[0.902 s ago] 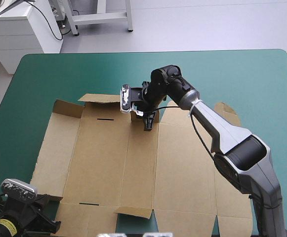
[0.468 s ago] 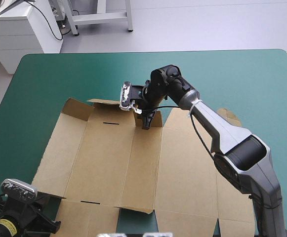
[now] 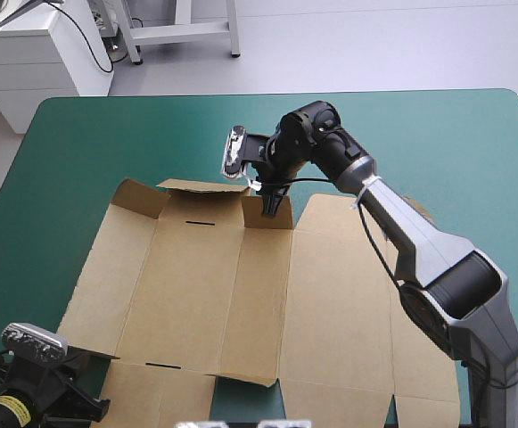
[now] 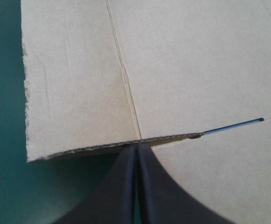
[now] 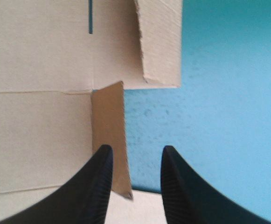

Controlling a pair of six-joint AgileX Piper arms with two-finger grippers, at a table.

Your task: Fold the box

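Now right end effector [image 5: 136, 148] spread at box [image 5: 37, 126] flap [image 5: 109, 126]; left end effector [image 4: 136, 150] pressed together.

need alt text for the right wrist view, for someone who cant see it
The right gripper is open at the edge of the flat brown box, with a small raised flap standing just ahead by one finger, not gripped. The teal-green table shows beyond the edge.

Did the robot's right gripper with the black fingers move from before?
Yes. The right gripper has moved toward the teal-green table's far edge, from over the flat brown cardboard box to its far rim.
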